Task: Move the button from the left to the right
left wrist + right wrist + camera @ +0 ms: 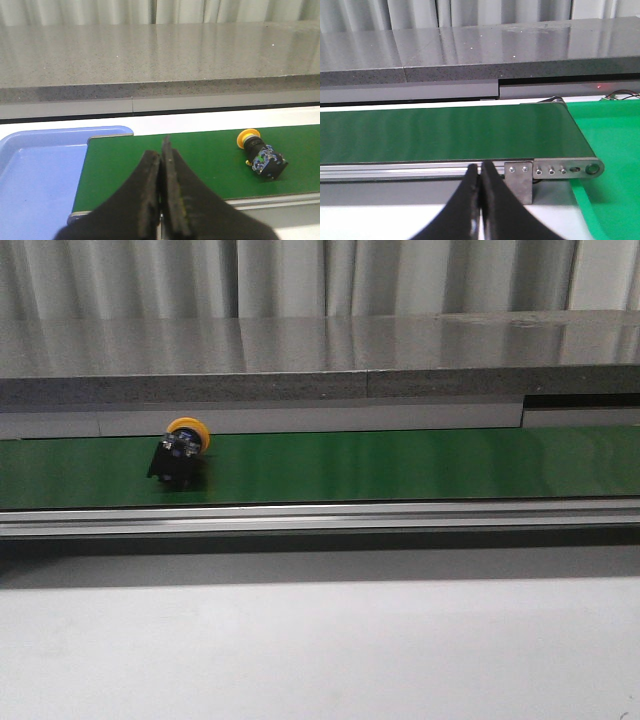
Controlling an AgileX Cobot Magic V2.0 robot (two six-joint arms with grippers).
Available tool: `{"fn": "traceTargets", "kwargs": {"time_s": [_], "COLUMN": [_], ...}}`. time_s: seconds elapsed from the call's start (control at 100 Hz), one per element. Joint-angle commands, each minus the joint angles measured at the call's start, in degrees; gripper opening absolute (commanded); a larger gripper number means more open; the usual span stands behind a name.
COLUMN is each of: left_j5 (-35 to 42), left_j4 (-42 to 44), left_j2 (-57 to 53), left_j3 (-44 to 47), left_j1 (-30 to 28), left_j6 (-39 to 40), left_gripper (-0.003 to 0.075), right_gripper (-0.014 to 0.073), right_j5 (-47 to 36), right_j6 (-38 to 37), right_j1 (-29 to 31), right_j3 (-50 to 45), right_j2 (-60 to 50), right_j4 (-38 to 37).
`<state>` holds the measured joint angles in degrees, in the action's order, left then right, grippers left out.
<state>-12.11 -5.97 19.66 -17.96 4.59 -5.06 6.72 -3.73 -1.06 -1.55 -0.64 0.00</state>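
Note:
The button [178,451] lies on its side on the left part of the green belt [400,465], its yellow-orange cap toward the back and its black body toward the front. It also shows in the left wrist view [260,153], on the belt off to one side of my left gripper [161,152]. That gripper is shut and empty, in front of the belt near its left end. My right gripper [480,169] is shut and empty, in front of the belt's rail near its right end. Neither gripper shows in the front view.
A blue tray [35,175] sits beyond the belt's left end. A green bin [615,165] sits beyond its right end roller [592,168]. A grey stone ledge [320,360] runs behind the belt. An aluminium rail [320,517] runs along its front.

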Motion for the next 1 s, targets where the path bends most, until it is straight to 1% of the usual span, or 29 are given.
{"fn": "traceTargets", "kwargs": {"time_s": [0.0, 0.36, 0.46, 0.59, 0.69, 0.86, 0.93, 0.99], "left_j5": [5.17, 5.17, 5.17, 5.17, 5.17, 5.17, 5.17, 5.17], "left_j4": [-0.55, -0.55, -0.55, -0.55, -0.55, -0.55, -0.55, -0.55], "left_j2": [0.32, 0.32, 0.32, 0.32, 0.32, 0.32, 0.32, 0.32], "left_j3": [-1.7, -1.7, -1.7, -1.7, -1.7, -1.7, -1.7, -1.7], "left_j1": [0.46, 0.46, 0.46, 0.46, 0.46, 0.46, 0.46, 0.46], "left_j6": [-0.03, -0.03, -0.03, -0.03, -0.03, -0.03, -0.03, -0.03], "left_gripper": [-0.002, -0.002, -0.002, -0.002, -0.002, -0.002, -0.002, -0.002], "right_gripper": [-0.0067, -0.0067, -0.0067, -0.0067, -0.0067, -0.0067, -0.0067, -0.0067], "right_j5": [-4.82, -5.35, -6.3, -10.35, -10.8, -9.21, -6.72, -2.77], "right_j6": [0.17, 0.17, 0.17, 0.17, 0.17, 0.17, 0.17, 0.17], "right_j1": [0.19, 0.19, 0.19, 0.19, 0.19, 0.19, 0.19, 0.19], "right_j3": [0.83, 0.83, 0.83, 0.83, 0.83, 1.38, 2.92, 4.78], "right_j2": [-0.91, -0.91, -0.91, -0.91, -0.91, -0.91, -0.85, -0.71], "right_j4": [0.0, 0.0, 0.0, 0.0, 0.0, 0.0, 0.0, 0.0]}}
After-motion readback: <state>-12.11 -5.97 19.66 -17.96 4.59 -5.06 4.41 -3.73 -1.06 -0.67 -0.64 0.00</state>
